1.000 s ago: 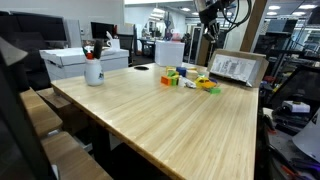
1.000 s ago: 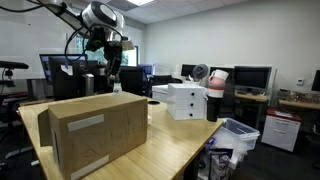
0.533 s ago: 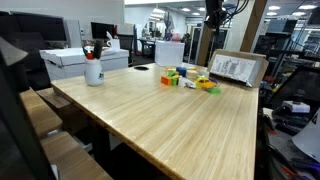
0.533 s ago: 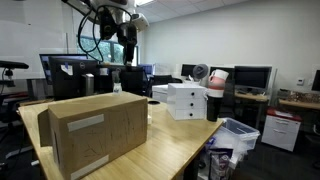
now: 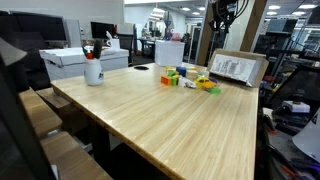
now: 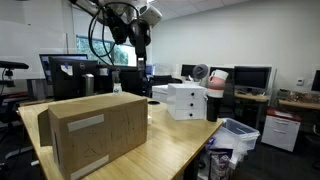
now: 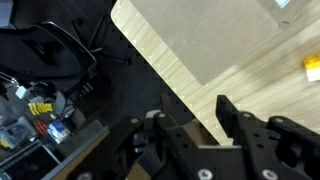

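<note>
Gripper (image 7: 196, 112): open, dark fingers (image 7: 232, 112) spread wide in the wrist view, holding nothing, touching nothing; table edge and floor visible through the gap

Position: hung high over the far right end of the table (image 5: 170, 115) in an exterior view, gripper (image 5: 221, 18) well above everything on it; same height and downward pointing in the opposite view, gripper (image 6: 142, 68) far behind the near carton

Box (image 5: 237, 67): brown cardboard, open, at the far right corner of the table, below the gripper and well apart from it; large and near in an exterior view, box (image 6: 95, 130)

Blocks (image 5: 190, 80): small coloured cluster on the tabletop, just left of the box; one yellow piece (image 7: 312, 67) at the right edge of the wrist view

Cup (image 5: 93, 70): white, pens inside, upright near the left edge

White boxes (image 5: 85, 60): stacked beyond the far left corner; also in an exterior view, white boxes (image 6: 185, 100)

Chair (image 7: 50, 50): on the dark floor left of the table edge, wrist view
</note>
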`<state>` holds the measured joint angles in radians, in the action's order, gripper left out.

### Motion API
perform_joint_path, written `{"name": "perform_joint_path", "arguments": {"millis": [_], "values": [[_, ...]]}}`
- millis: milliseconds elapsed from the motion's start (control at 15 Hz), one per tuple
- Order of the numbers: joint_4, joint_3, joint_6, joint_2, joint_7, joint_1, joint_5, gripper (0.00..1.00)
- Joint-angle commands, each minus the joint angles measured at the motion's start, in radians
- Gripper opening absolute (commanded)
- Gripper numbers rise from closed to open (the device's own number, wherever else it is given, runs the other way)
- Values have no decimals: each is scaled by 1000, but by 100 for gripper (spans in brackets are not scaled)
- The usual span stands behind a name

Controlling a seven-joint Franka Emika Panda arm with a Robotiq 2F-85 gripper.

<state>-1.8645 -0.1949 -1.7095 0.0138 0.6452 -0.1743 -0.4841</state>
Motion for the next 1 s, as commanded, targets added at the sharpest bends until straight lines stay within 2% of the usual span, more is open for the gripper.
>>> {"name": "perform_joint_path", "arguments": {"millis": [0,200,600,933], "values": [[44,-17,28,73,112,-19,-63,81],[64,-37,65,111,182,-19,-113,96],[106,-45,214,157,302,-4,-241,100],[93,-23,294,192,155,6,-276,100]]}}
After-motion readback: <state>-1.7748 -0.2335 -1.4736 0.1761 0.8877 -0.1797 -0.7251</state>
